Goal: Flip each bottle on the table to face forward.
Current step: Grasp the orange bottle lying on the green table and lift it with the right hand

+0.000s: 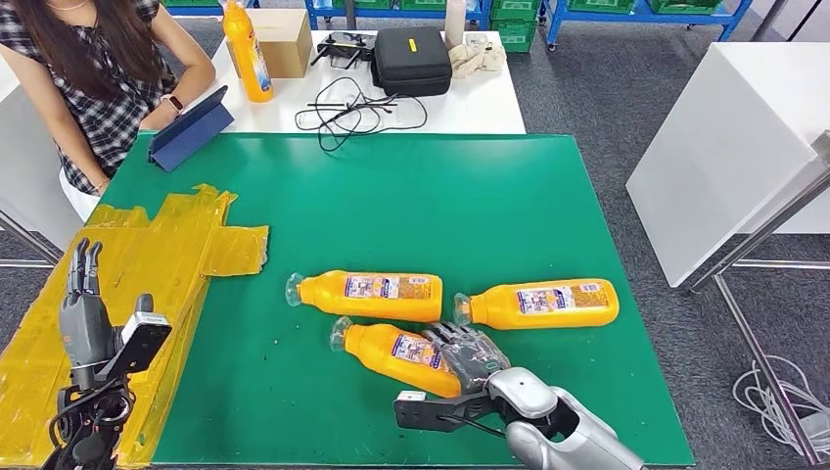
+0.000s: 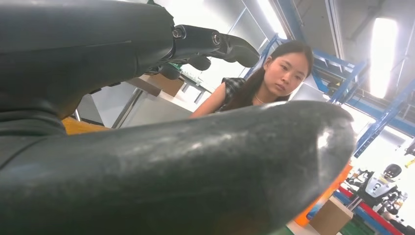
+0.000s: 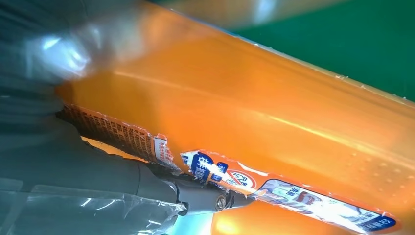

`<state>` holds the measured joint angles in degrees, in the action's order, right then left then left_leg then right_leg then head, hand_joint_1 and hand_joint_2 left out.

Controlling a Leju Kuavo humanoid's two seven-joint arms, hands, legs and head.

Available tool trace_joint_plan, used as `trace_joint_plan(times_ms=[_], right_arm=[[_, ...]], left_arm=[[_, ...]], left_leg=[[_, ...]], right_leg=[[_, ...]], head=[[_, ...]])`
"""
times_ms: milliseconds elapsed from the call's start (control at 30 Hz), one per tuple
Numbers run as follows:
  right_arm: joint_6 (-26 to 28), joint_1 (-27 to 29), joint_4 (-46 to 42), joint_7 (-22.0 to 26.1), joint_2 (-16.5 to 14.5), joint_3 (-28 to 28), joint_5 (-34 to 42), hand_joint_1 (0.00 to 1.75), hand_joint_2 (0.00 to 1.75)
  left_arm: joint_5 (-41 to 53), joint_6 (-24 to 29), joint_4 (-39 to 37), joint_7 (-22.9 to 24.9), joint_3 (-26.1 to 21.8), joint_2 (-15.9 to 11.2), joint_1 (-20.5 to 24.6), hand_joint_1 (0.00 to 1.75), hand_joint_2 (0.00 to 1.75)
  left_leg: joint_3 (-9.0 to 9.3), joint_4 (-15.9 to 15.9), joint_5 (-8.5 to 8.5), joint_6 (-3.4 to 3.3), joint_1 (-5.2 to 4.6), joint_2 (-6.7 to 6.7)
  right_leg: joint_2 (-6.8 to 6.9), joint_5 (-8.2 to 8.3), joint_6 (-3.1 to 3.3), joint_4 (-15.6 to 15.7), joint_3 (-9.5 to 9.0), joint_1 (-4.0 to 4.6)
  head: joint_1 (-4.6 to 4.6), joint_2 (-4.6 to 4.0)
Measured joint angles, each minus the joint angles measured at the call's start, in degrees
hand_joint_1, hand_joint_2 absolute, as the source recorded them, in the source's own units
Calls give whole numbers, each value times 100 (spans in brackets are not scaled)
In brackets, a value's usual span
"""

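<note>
Three orange bottles with clear caps lie on their sides on the green mat (image 1: 411,196). One bottle (image 1: 370,295) is in the middle and another (image 1: 543,304) lies to its right, both with labels showing. The nearest bottle (image 1: 391,352) lies slanted, and my right hand (image 1: 472,354) wraps its fingers over its base end. The right wrist view shows this bottle (image 3: 274,107) up close, with dark fingers (image 3: 147,181) pressed along its label. My left hand (image 1: 83,313) stands raised over the yellow sheet at the left with fingers straight and holding nothing; its thumb (image 2: 195,166) looms large in the left wrist view.
A crumpled yellow sheet (image 1: 147,264) covers the mat's left side. A person (image 1: 98,78) sits at the back left behind a blue tablet (image 1: 191,127). On the white table beyond stand an upright orange bottle (image 1: 247,49), a cardboard box (image 1: 289,41), a black case (image 1: 411,59) and cables (image 1: 357,113).
</note>
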<state>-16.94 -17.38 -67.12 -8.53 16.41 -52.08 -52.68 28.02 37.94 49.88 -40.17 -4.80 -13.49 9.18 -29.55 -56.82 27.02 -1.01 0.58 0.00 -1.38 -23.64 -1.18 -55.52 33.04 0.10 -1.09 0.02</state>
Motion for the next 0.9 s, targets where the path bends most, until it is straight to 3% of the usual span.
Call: trace_joint_plan(times_ms=[33, 167, 500, 800, 900], right_arm=[[0, -2, 3, -1, -1, -3, 0, 0, 175], [-47, -21, 23, 51, -5, -16, 25, 169, 175], [-279, -73, 22, 463, 57, 2, 461, 175, 175], [-662, -47, -147, 1145, 186, 512, 2273, 175, 175], [-878, 110, -276, 1587, 194, 797, 3411, 175, 175]], left_arm=[[0, 0, 1, 0, -2, 0, 0, 0, 0], [0, 0, 2, 0, -18, 0, 0, 0, 0], [-28, -5, 15, 0, -13, -4, 4, 0, 0], [-604, -220, 107, 0, 16, -11, 18, 0, 0], [-1224, -836, 213, 3, -11, -1, 35, 0, 131]], left_leg=[[1, 0, 0, 0, 1, 1], [7, 0, 0, 1, 4, 6], [20, 0, 2, 3, 4, 14], [1, -2, 0, 4, 4, 9], [-28, -4, -1, 3, 4, -2]], right_leg=[[0, 0, 0, 0, -1, 1], [-5, 0, 1, 0, -5, 4], [-18, 0, 1, 0, -9, 5], [-17, 1, 1, -2, 4, 4], [-8, 0, 0, -3, 29, 3]], head=[[0, 0], [0, -1], [0, 0], [0, -1], [1, -1]])
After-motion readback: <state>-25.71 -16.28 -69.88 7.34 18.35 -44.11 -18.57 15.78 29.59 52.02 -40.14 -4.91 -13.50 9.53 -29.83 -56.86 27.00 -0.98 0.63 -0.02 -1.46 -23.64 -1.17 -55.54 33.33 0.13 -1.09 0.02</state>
